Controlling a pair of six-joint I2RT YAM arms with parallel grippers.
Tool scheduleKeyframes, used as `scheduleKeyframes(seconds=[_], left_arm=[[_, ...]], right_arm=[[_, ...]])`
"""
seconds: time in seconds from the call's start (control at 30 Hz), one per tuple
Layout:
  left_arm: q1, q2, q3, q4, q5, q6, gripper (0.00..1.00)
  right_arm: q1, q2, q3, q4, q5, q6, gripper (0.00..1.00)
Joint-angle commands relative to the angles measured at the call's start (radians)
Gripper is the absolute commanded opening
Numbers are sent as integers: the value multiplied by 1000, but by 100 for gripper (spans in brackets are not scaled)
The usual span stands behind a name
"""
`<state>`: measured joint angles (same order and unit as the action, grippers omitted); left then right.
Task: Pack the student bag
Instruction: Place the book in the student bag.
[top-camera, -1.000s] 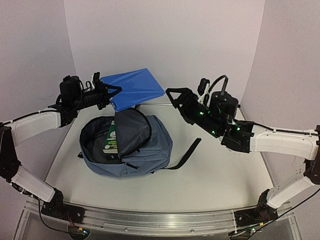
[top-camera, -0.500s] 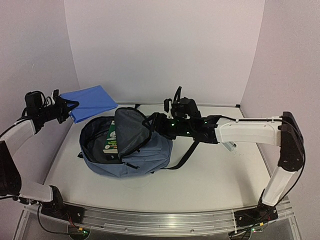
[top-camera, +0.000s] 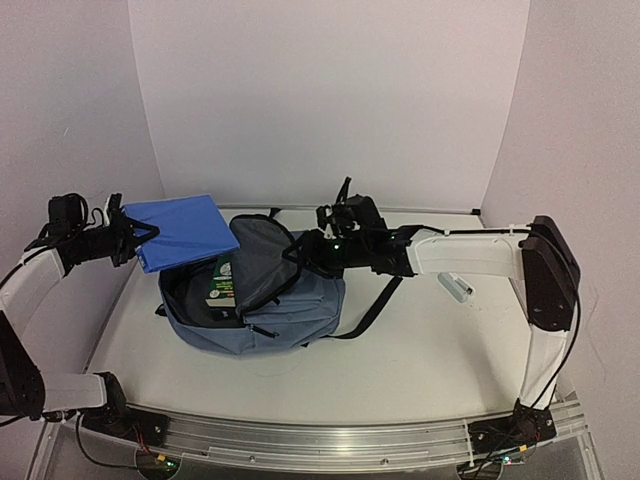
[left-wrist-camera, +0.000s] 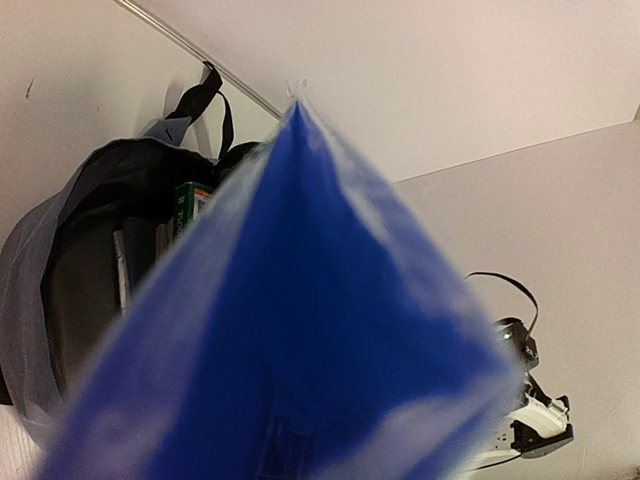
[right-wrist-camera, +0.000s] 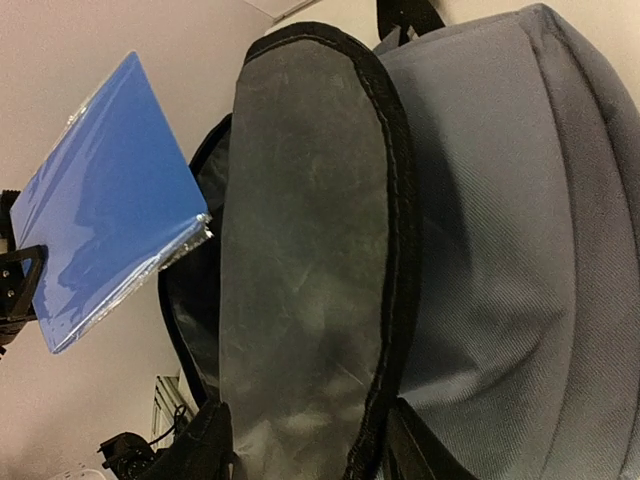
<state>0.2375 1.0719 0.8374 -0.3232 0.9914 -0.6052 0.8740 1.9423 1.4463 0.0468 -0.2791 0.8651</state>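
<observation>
One student bag (top-camera: 312, 296) at right hand (top-camera: 296, 251)

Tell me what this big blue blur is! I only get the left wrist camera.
Observer: It's a flat blue plastic-wrapped notebook, pinched at its edge by the left gripper.
Operator: Is it in the bag?
Observer: No, it hangs in the air by the far-left rim of the open slate-blue fabric backpack.
Operator: What's the other arm doing?
Observer: The right gripper has one finger on each side of the backpack's raised grey flap.
</observation>
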Motion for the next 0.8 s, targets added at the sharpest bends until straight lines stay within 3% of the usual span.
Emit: scheduleKeyframes(seconds=[0.0,0.43,0.7,0.77], left_arm=[[1,-22,-6,-31,0,69,0],[1,-65,-8,-32,-13,65,0],[1,-74,5,-65,-30,81,0],[1,-79,8,-68,-33,80,0]], right_arm=[[6,57,94,19,-56,-11,43],[6,114,66,13,49,20,52],[6,152,113,31,-18,17,42],[6,151,121,34,-14,14,23]])
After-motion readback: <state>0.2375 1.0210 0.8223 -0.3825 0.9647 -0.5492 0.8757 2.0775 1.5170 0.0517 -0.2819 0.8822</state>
